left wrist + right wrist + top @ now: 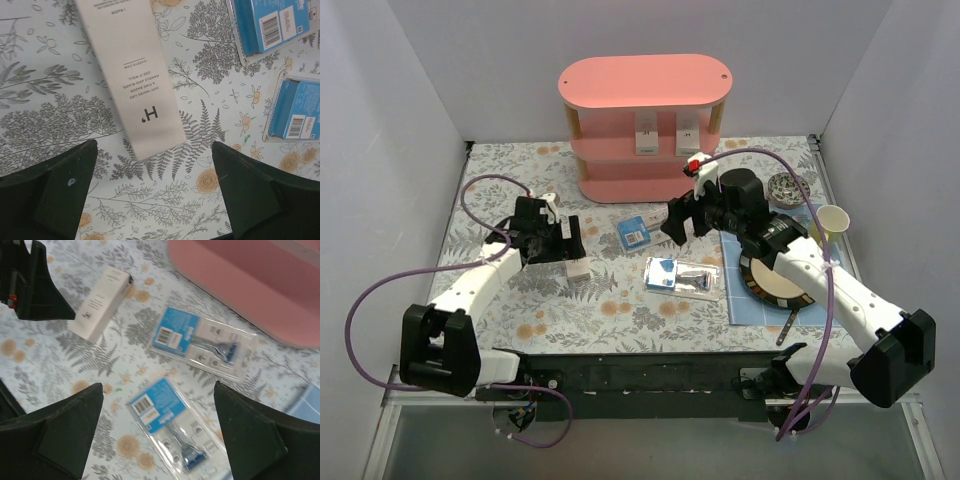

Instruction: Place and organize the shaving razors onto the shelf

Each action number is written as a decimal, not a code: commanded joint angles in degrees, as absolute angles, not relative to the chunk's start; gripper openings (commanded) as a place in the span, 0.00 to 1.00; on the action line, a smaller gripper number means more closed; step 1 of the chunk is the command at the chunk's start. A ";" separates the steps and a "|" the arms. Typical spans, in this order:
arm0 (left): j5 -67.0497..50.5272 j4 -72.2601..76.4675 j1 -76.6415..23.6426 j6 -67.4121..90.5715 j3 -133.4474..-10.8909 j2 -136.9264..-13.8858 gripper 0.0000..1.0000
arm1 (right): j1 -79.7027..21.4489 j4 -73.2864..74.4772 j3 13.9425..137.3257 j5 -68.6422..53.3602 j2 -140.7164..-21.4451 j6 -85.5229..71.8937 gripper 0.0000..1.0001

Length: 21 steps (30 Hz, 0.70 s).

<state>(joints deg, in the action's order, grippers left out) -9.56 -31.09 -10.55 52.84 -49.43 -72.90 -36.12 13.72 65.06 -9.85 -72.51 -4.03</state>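
The pink shelf [642, 120] stands at the back; two white Harry's boxes [647, 140] [686, 137] stand on its middle tier. A third white box [577, 268] lies on the floral cloth; in the left wrist view this box [132, 75] lies just ahead of my open, empty left gripper [155, 190]. Two blister packs [636, 231] [682, 277] lie mid-table. My right gripper [157, 425] is open and empty, hovering above one blister pack [170, 425], with the other pack [200, 340] beyond it and the shelf base [250, 280] behind.
A plate [775, 280] sits on a blue mat at the right, with cutlery [790, 325] near its front. A yellow cup [832, 222] and a small bowl [787, 186] stand at the right edge. White walls enclose the table.
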 commanded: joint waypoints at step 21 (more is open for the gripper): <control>5.80 -27.16 -21.09 58.45 -50.63 -82.70 0.92 | -26.37 11.78 55.55 -8.96 -67.50 0.44 0.99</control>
<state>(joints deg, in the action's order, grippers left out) 2.55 -26.89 -20.82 56.99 -50.72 -83.15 -26.96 15.57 56.93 -7.75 -68.20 1.19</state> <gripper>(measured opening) 0.930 0.986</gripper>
